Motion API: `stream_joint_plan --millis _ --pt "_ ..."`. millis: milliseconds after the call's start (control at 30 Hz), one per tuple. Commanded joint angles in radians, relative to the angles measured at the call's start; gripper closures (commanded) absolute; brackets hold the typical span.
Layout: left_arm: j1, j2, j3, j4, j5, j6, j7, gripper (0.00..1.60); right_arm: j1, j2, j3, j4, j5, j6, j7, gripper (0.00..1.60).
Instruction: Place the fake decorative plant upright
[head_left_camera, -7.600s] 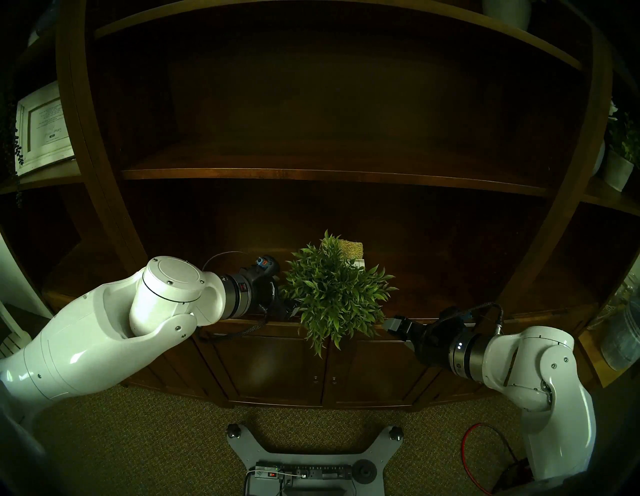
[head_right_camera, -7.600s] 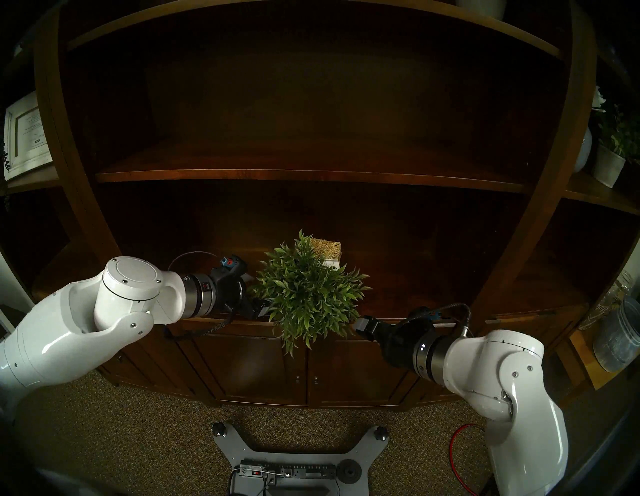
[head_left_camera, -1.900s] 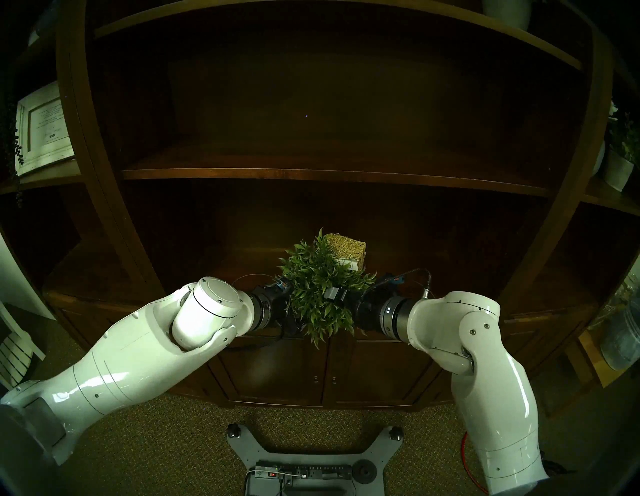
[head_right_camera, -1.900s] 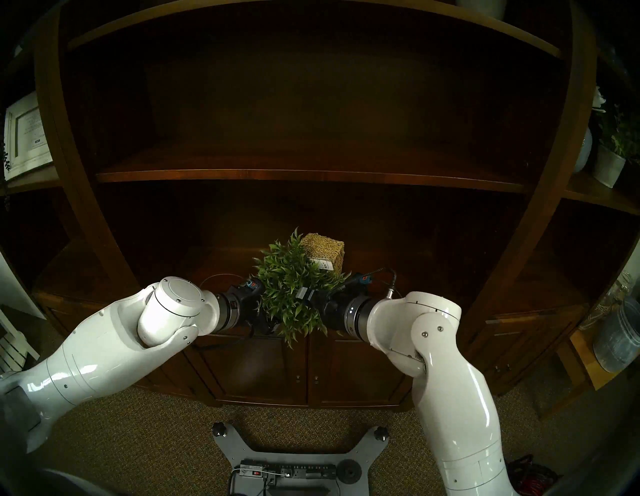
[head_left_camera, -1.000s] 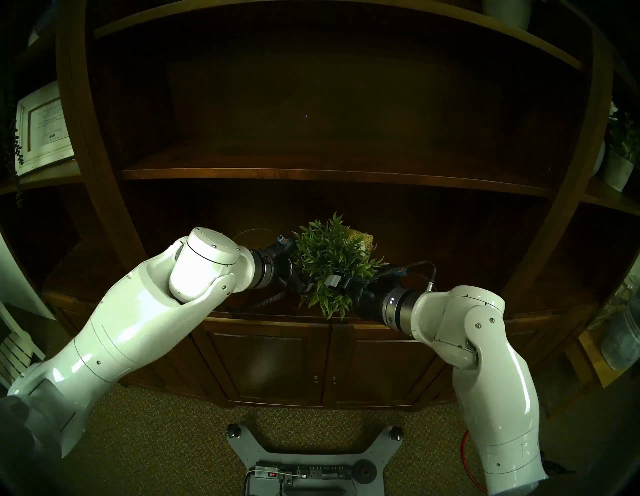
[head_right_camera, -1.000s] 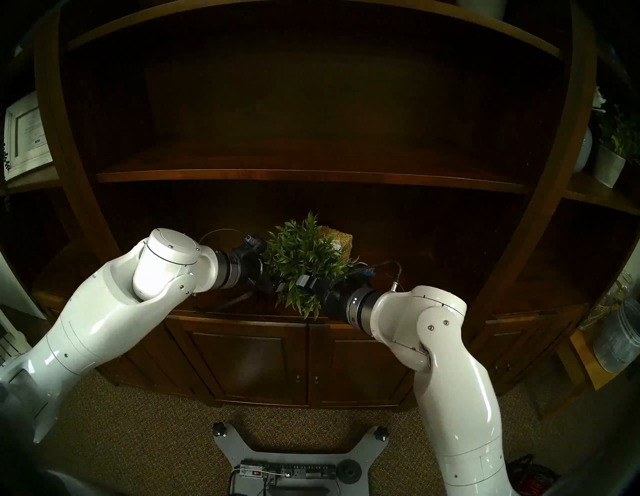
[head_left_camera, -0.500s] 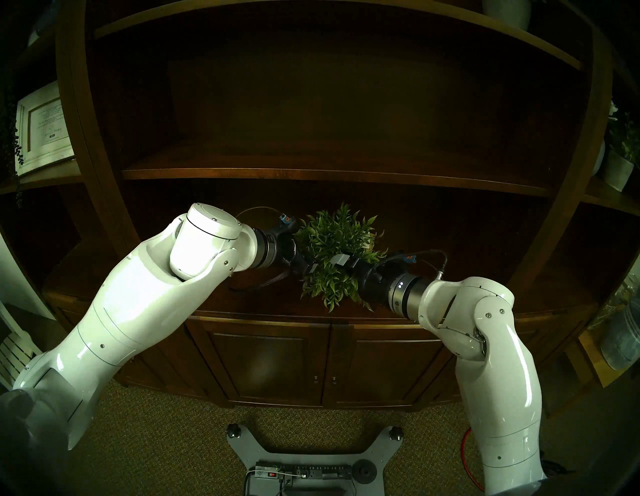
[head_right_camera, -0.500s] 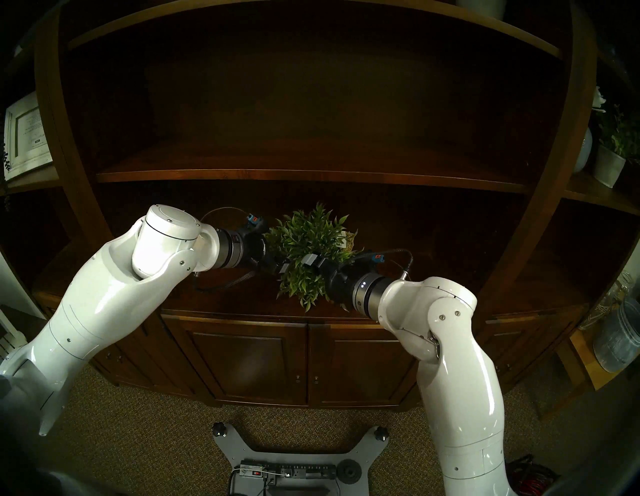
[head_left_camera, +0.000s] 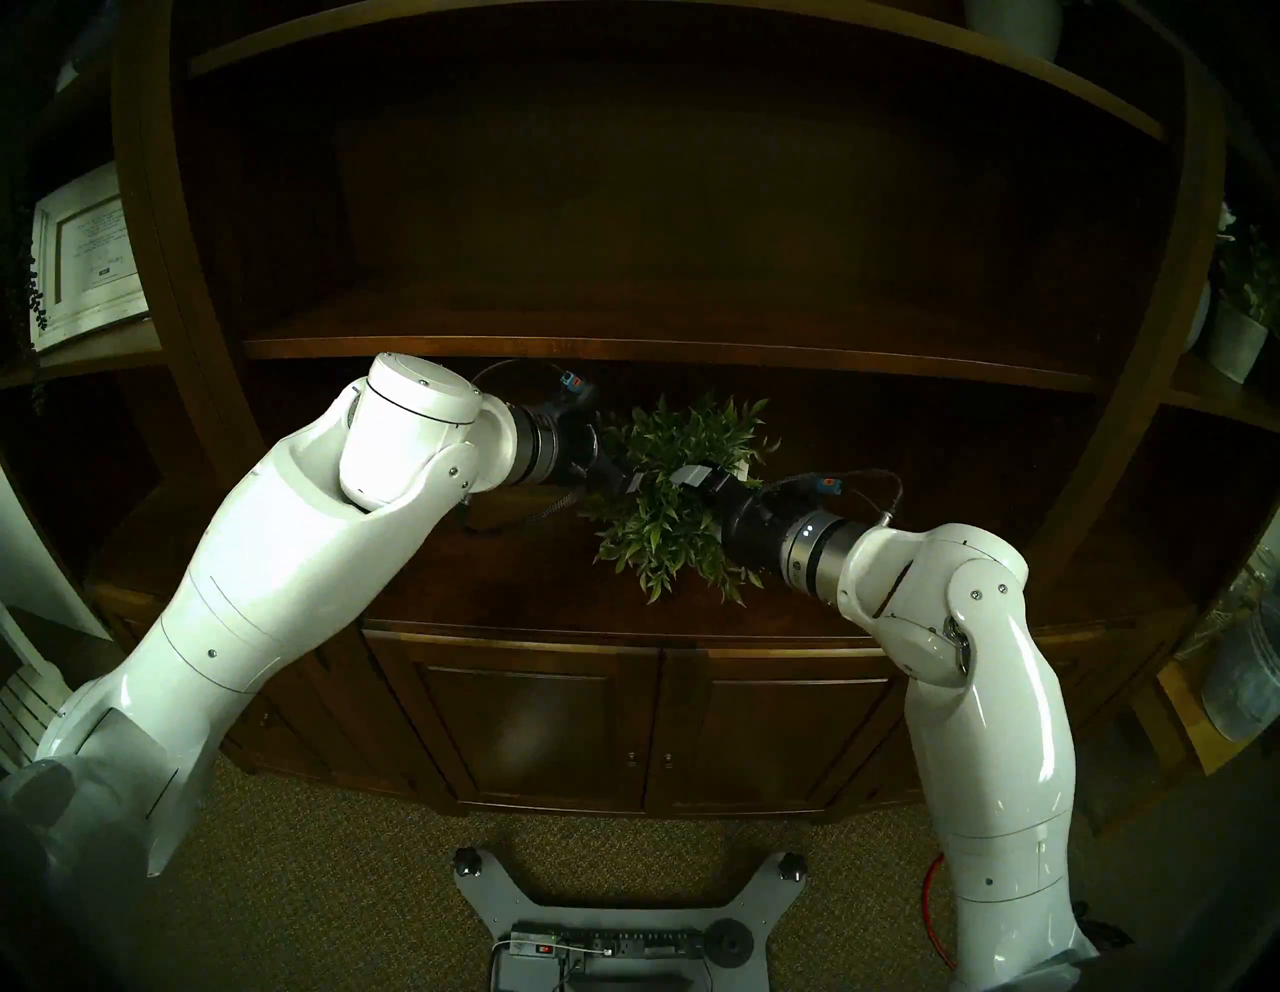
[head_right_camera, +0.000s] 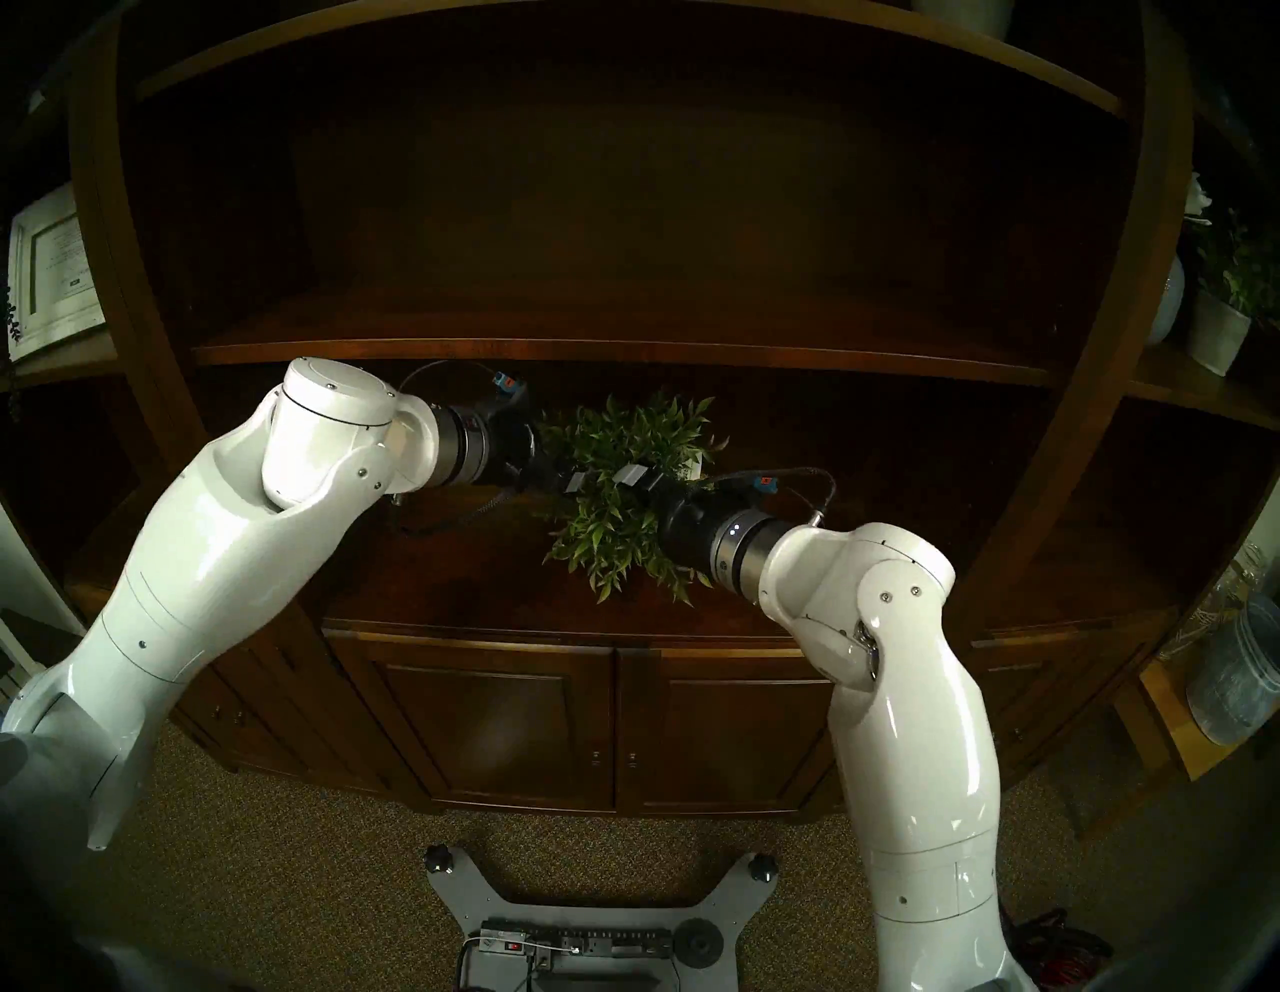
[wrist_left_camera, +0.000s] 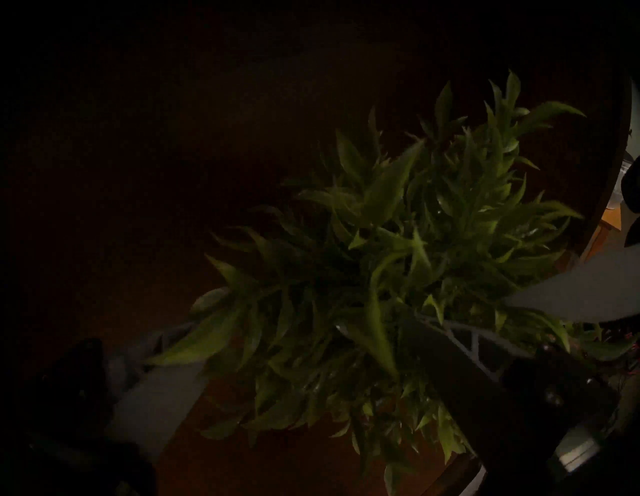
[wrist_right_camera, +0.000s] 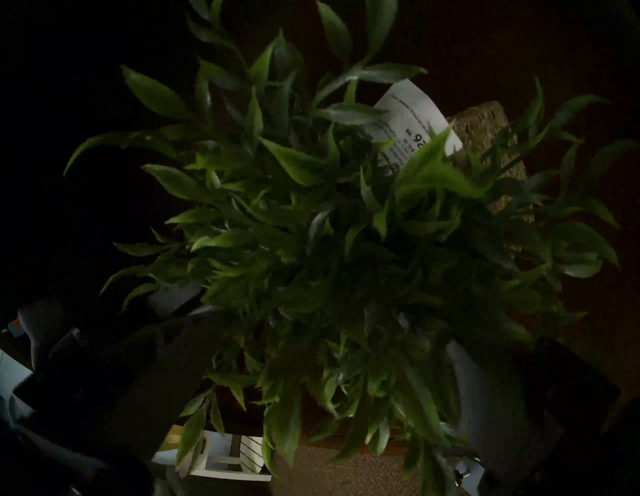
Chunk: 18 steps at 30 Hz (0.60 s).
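You've got the fake decorative plant (head_left_camera: 682, 485) mid-tilt above the tabletop (head_left_camera: 485, 589), left hand (head_left_camera: 627, 479) and right hand (head_left_camera: 692, 478) buried in foliage, grip unreadable; next, swing the pot down.

The fake decorative plant (head_left_camera: 675, 485), bushy green leaves, straw pot mostly hidden, sits tilted above the cabinet top.

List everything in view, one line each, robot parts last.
fake decorative plant: one, green leaves, straw pot mostly hidden, between both grippers above the cabinet top.
wooden shelf unit: one, dark brown.
framed picture: one, white frame, left side shelf.
potted plant: one, pale pot, right side shelf.
glass jar: one, clear, lower right.
left gripper: one, dark, in the leaves.
right gripper: one, dark, in the leaves.
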Motion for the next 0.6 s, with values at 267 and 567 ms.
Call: stream_joint_plan --millis 267,567 --pt "-0.150 -0.055 -0.007 0.035 0.009 -0.003 0.001 0.00 0.060 0.002 0.020 0.012 -0.007 -0.013 0.046 0.00" --pt "-0.183 -0.077 0.000 0.052 0.015 -0.003 0.002 0.00 0.062 0.005 0.028 0.008 -0.012 -0.017 0.057 0.00"
